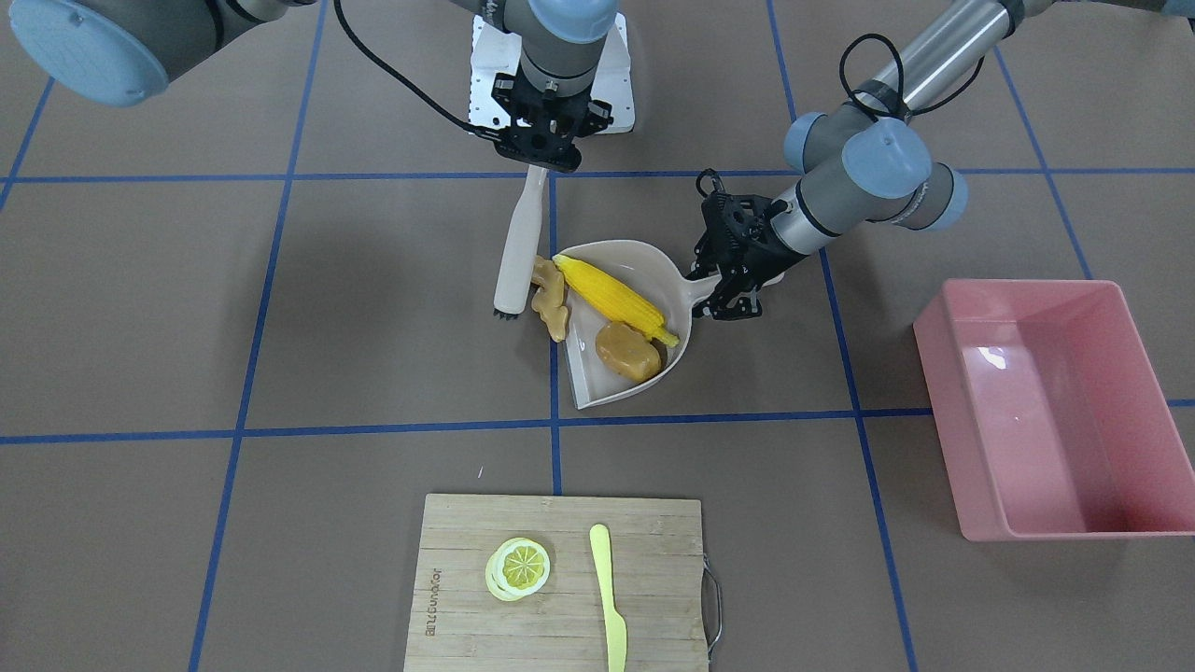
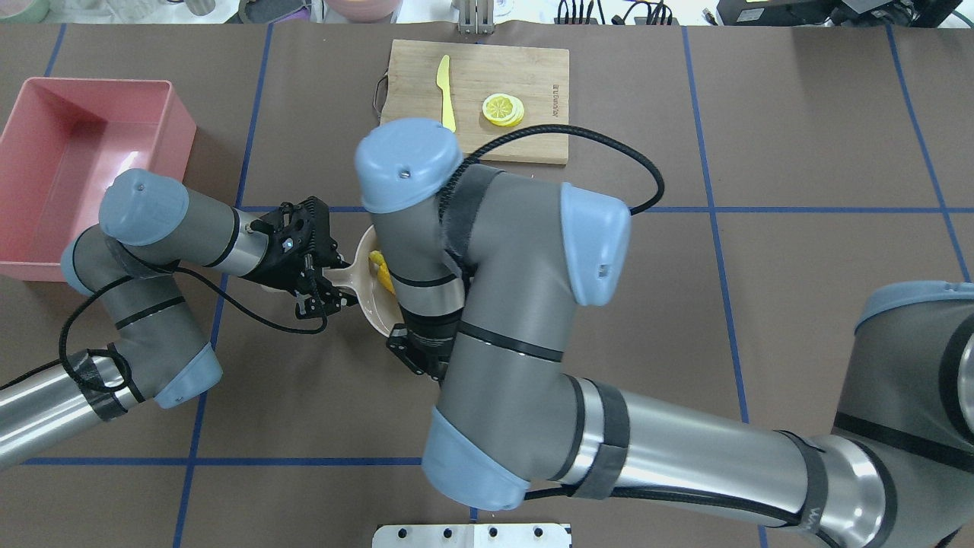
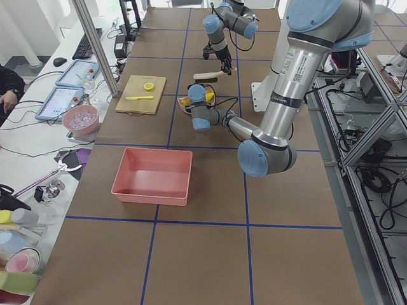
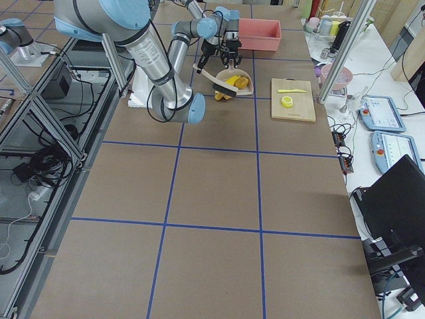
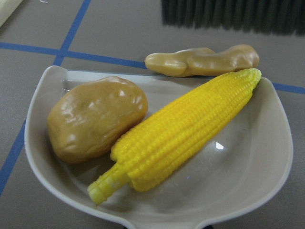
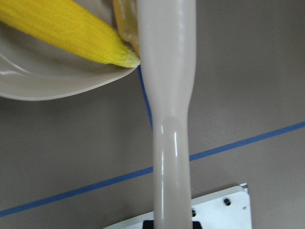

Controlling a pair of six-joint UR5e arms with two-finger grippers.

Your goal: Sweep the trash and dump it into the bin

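2 of 3 trash items, the corn cob (image 1: 616,301) and the potato (image 1: 627,352), lie inside the dustpan (image 1: 624,262). The ginger root (image 1: 551,301) lies at the pan's open lip, not yet inside, with the brush (image 1: 519,243) just beside it. Jaws of the right gripper (image 1: 541,161) are clamped on the brush handle; those of the left gripper (image 1: 733,291) are still closing on the dustpan handle. The bin (image 1: 1027,286) stands well apart, empty. Remaining: sweep in 1 item, then dump.

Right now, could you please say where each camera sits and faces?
Front-facing: across the table, facing robot; both arms.
Overhead: behind robot, looking down; both arms.
Exterior left: table's left end; left arm near.
Exterior right: right end; right arm near.
Left wrist: into the dustpan; no arm.
Right wrist: along the brush handle.
Both wrists share the corn.
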